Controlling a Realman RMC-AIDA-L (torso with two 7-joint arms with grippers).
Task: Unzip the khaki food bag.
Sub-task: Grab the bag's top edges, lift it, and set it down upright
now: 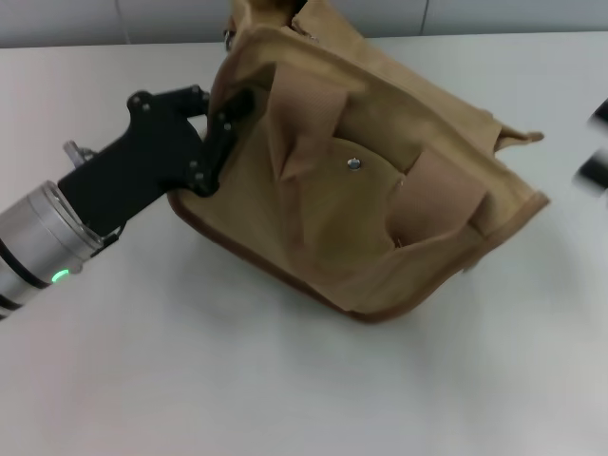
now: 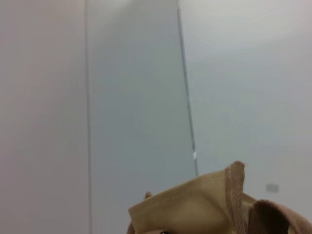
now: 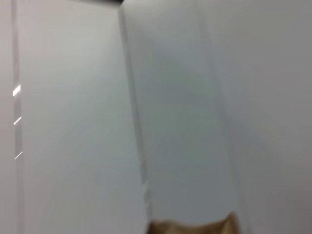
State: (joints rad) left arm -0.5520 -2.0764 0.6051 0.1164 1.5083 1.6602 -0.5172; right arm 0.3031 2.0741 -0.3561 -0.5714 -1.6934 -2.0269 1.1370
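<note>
From the head camera I have the khaki food bag point(image 1: 370, 190) lying on its side on the white table point(image 1: 285, 380), a little beyond the middle and angled, with its brown bottom trim point(image 1: 285, 275) turned toward me and its opening toward the far edge. The flap with its metal snap point(image 1: 354, 163) faces up, and two wide strap handles point(image 1: 304, 123) lie folded across the front. My left gripper point(image 1: 220, 112) comes in from the left side, its black fingers point(image 1: 233, 106) pressed against the bag's left end near the upper corner; I read them as set close together on the canvas edge there, though the fabric hides the tips, so I cannot tell whether they truly pinch it. At the right border of the same view I catch only two dark blurred shapes of the right gripper point(image 1: 597, 142), well apart from the bag, and I cannot tell how its fingers stand. The left wrist camera adds what the head view lacks: a close look at a tan fold of the bag point(image 2: 195, 209) with a stitched hem, and behind it pale wall panels point(image 2: 136, 97). The right wrist camera gives me mostly the same wall point(image 3: 170, 107) and a sliver of tan cloth point(image 3: 195, 227) at the edge.
</note>
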